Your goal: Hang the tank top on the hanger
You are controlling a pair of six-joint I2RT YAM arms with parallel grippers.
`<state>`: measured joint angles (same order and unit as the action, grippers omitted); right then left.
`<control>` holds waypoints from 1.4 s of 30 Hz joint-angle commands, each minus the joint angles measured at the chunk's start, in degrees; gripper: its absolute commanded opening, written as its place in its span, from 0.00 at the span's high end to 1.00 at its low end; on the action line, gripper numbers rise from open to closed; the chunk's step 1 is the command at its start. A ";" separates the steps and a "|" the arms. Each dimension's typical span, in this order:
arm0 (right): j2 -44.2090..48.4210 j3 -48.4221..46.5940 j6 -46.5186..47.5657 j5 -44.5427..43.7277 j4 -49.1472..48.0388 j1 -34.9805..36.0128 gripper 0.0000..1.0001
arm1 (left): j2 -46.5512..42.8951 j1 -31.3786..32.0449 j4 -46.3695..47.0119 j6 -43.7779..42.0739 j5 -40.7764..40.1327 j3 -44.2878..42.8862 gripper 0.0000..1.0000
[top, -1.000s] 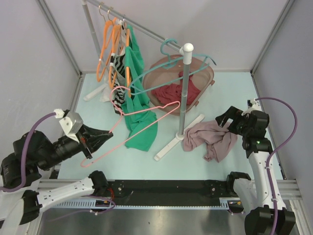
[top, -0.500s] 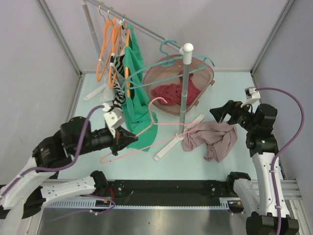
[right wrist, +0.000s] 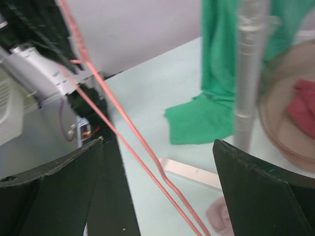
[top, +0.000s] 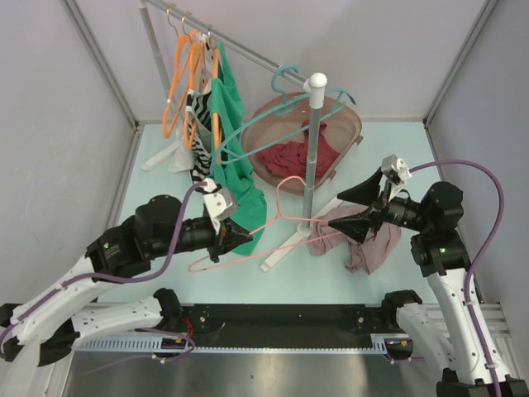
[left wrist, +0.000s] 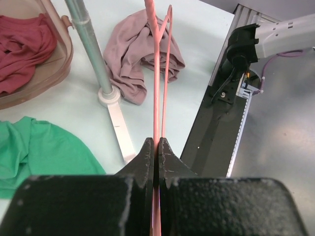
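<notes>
The mauve-pink tank top (top: 368, 240) lies crumpled on the table right of the rack's pole; it also shows in the left wrist view (left wrist: 133, 54). My left gripper (top: 238, 238) is shut on the thin light-pink hanger (top: 281, 225), holding it high with its far end reaching over the tank top. In the left wrist view the jaws (left wrist: 156, 146) pinch the hanger's wire (left wrist: 157, 73). My right gripper (top: 357, 209) is wide open above the tank top's left edge, facing the hanger's end. In the right wrist view the hanger (right wrist: 123, 142) runs between its spread fingers (right wrist: 157, 147), untouched.
A clothes rack with a grey pole (top: 311, 157) and white feet (top: 289, 240) stands mid-table. A green garment (top: 235, 178), orange hangers (top: 186, 83) and a teal hanger (top: 285, 83) hang on it. A brown basket (top: 351, 124) holds a dark red garment (top: 285, 157).
My left arm has swung the hanger right, toward the tank top. My right gripper has turned left, come up toward the hanger's end and stands wide open.
</notes>
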<state>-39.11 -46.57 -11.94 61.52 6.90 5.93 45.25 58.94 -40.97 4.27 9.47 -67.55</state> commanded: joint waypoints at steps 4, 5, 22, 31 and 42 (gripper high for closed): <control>-4.48 -5.99 4.73 9.23 0.12 10.13 0.03 | 2.73 -0.31 10.64 -2.78 4.85 3.04 1.00; -4.92 -6.51 5.26 9.41 0.40 11.19 0.04 | 2.99 -0.31 11.00 -2.87 5.46 3.12 1.00; -9.32 -7.31 8.60 0.19 0.31 25.79 0.49 | 5.72 -0.23 13.99 -4.10 9.86 4.00 1.00; -7.73 -7.13 11.84 -5.52 3.47 25.80 1.00 | 7.13 -0.31 14.34 -3.92 7.41 3.92 0.87; -4.66 -13.01 20.82 -23.89 20.43 22.28 1.00 | 2.57 -0.84 17.50 -2.43 -9.02 5.58 0.00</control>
<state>-45.50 -53.60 4.34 46.13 19.94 30.00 51.62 58.83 -27.62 1.10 8.34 -63.37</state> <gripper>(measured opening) 0.034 0.994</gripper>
